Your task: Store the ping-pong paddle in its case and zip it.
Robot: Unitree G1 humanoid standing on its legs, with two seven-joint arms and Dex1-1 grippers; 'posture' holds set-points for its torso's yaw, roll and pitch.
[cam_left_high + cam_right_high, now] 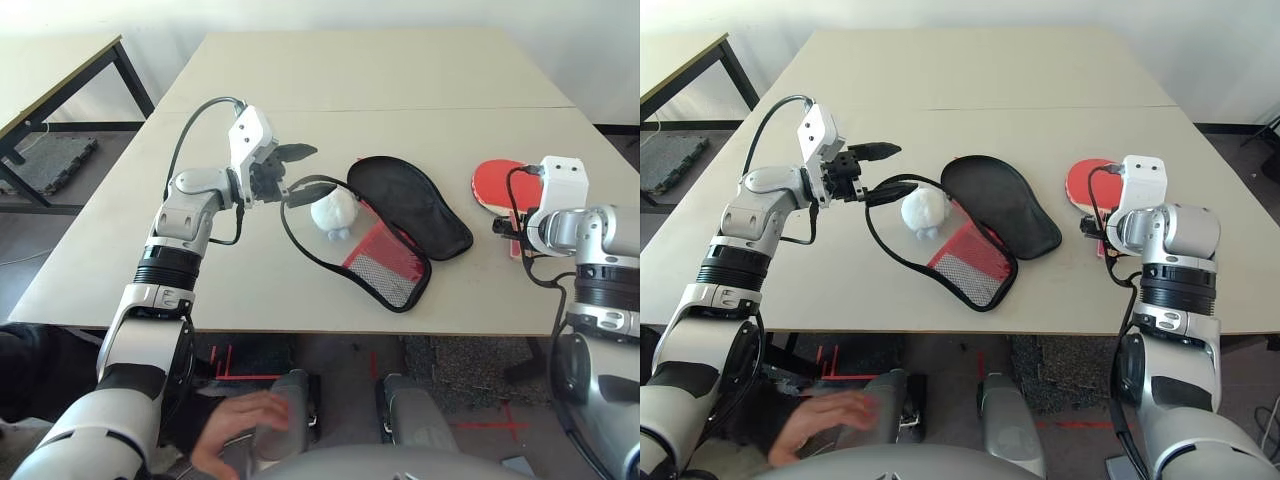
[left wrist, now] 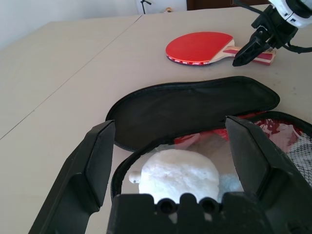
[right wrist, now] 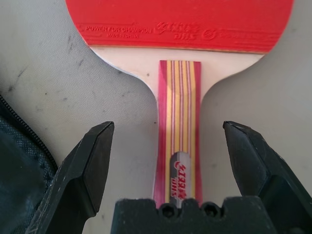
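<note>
Beige worktop (image 1: pixel 400 80) carries the unzipped case (image 1: pixel 385 225) and the ping-pong paddle (image 2: pixel 200 48). Left gripper (image 1: pixel 300 172) fingers apart at case edge; right gripper (image 3: pixel 168 146) fingers apart, straddling the handle (image 3: pixel 178 122).

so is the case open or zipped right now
Open. The case lies unzipped on the table, its two halves spread apart, black lining and mesh pocket showing. The ping-pong paddle lies outside it.

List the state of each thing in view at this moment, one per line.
Case: unzipped, lying open on the table.
Pompom: resting on the open case.
Ping-pong paddle: flat on the table, outside the case.
Left tool: open, at the case's edge.
Right tool: open, straddling the paddle handle.
</note>
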